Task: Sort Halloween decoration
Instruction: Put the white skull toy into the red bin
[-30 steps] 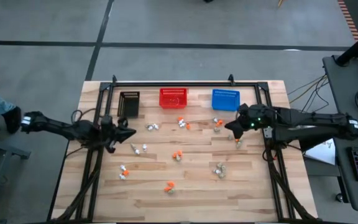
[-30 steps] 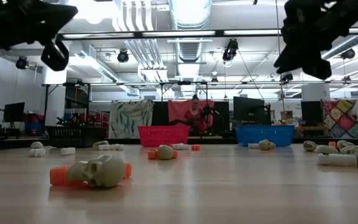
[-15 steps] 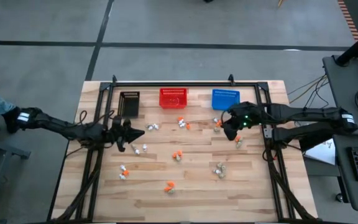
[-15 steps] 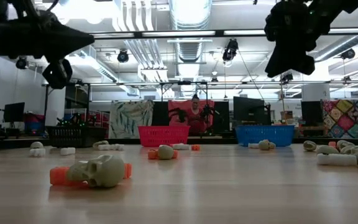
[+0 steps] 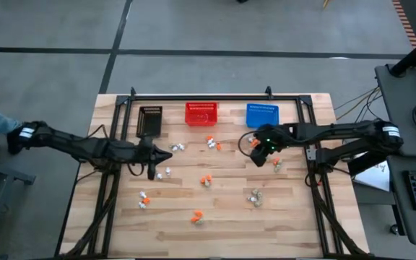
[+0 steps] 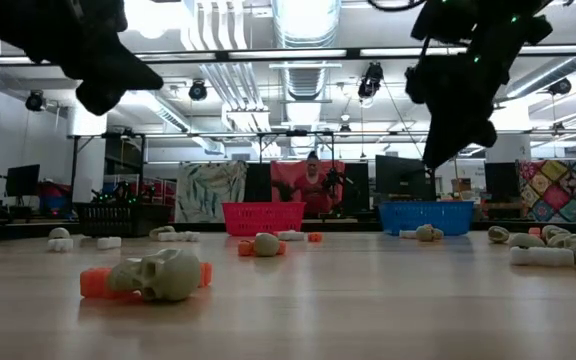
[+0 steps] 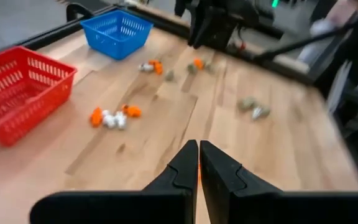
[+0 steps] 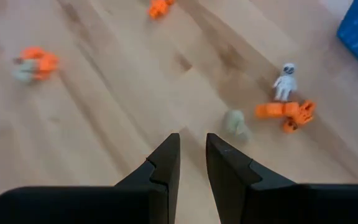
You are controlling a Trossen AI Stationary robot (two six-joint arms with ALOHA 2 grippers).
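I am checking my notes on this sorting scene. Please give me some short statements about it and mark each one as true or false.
1. The red basket stands between the black basket and the blue basket. True.
2. The left gripper holds an orange trinket. False: its fingers are shut with nothing between them.
3. The right gripper hangs above the table, near a small white figure and orange pieces. True.
4. All the trinkets are already in the baskets. False: many lie scattered on the table.
5. A beige-grey skull lies close to the low camera. True.
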